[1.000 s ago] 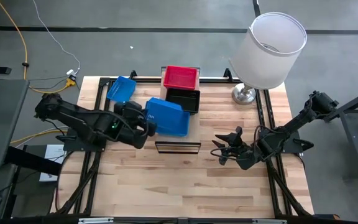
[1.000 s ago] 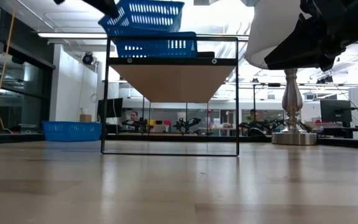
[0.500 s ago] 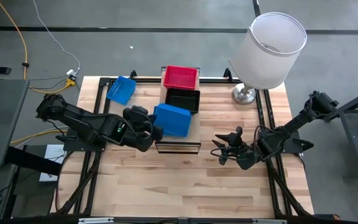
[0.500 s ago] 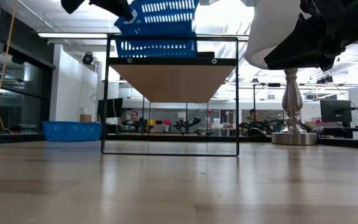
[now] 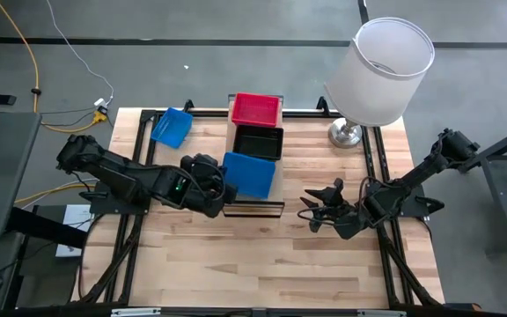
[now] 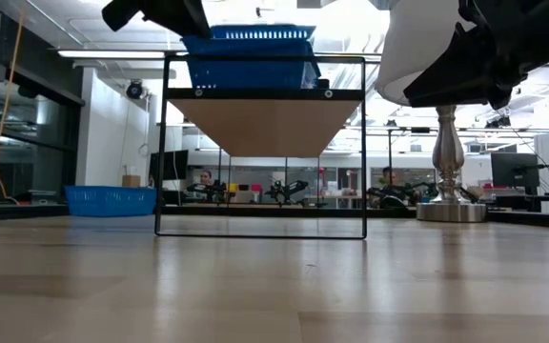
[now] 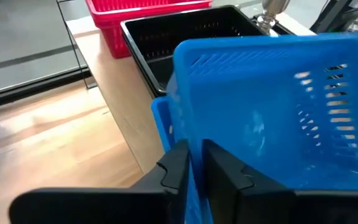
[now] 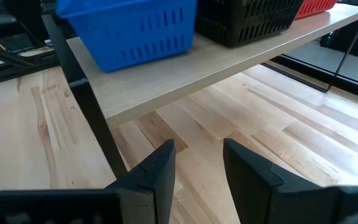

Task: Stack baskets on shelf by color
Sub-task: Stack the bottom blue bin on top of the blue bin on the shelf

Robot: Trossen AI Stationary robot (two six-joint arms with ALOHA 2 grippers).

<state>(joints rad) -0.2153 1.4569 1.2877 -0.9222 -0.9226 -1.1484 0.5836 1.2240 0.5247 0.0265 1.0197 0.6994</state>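
Note:
On the shelf [image 5: 252,208] stand a red basket [image 5: 255,109] at the far end, a black basket [image 5: 260,141] in the middle and a blue basket [image 5: 249,173] at the near end. That top blue basket [image 7: 272,112] sits nested in a second blue one [image 7: 160,124]. My left gripper [image 5: 220,185] is shut on it from the shelf's left side. A third blue basket [image 5: 172,127] rests on the table at the far left. My right gripper [image 5: 311,211] waits open to the right of the shelf, holding nothing. My left gripper pinches the top blue basket's left wall [image 7: 194,163] at its rim, the wall standing between the two fingers [image 7: 178,169]. The fingers come from the table's left, slanting down. The basket sits about level inside the lower blue basket [image 6: 248,71] on the shelf.
A lamp with a white shade [image 5: 381,70] and a metal base [image 5: 346,134] stands at the table's far right. Bare wooden tabletop [image 5: 262,264] lies on the near side of the shelf.
My left gripper has carried the blue basket toward the table's right and down. The basket, tilted and above the shelf a second ago, has levelled out and now sits in the blue basket at the shelf's near end.

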